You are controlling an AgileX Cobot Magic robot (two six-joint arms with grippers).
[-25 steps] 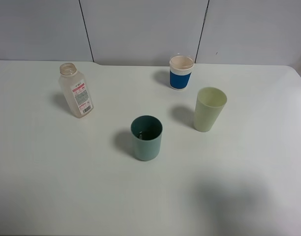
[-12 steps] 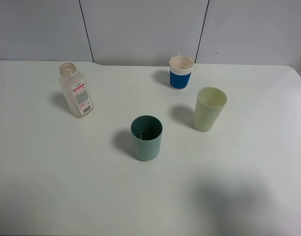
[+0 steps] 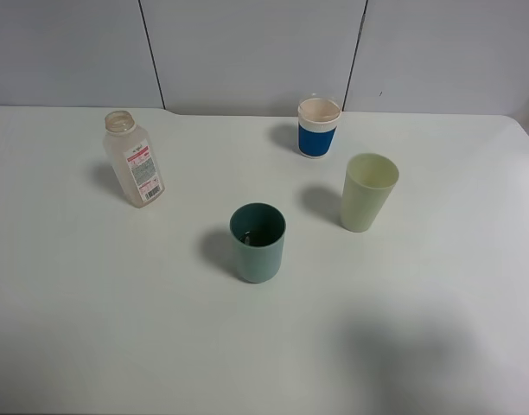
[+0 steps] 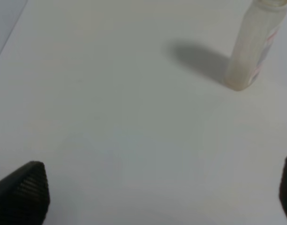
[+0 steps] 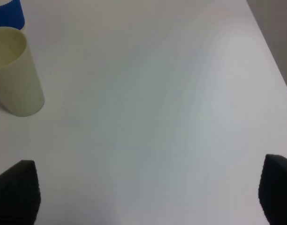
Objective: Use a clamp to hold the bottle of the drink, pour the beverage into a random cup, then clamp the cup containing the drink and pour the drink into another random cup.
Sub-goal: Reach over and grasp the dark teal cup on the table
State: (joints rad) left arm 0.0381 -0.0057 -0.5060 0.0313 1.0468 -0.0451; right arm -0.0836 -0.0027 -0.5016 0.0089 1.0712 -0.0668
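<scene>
The clear squarish bottle (image 3: 135, 161) stands uncapped at the back left of the white table (image 3: 100, 311); it looks pale, and the beverage does not show in it. The teal cup (image 3: 258, 243) stands mid-table, its inside dark with a small glint; whether it holds liquid I cannot tell. The tall pale yellow-green cup (image 3: 368, 192) stands to its right. Neither gripper appears in the high view. My left gripper (image 4: 155, 192) is open over bare table, well short of the bottle (image 4: 253, 47). My right gripper (image 5: 146, 190) is open too, with the yellow-green cup (image 5: 14, 75) off to one side.
A white cup with a blue band (image 3: 319, 128) stands at the back, behind the yellow-green cup, and its blue band (image 5: 7, 11) shows in the right wrist view. Grey wall panels close the far side. The table's right edge (image 5: 270, 51) runs near the right gripper.
</scene>
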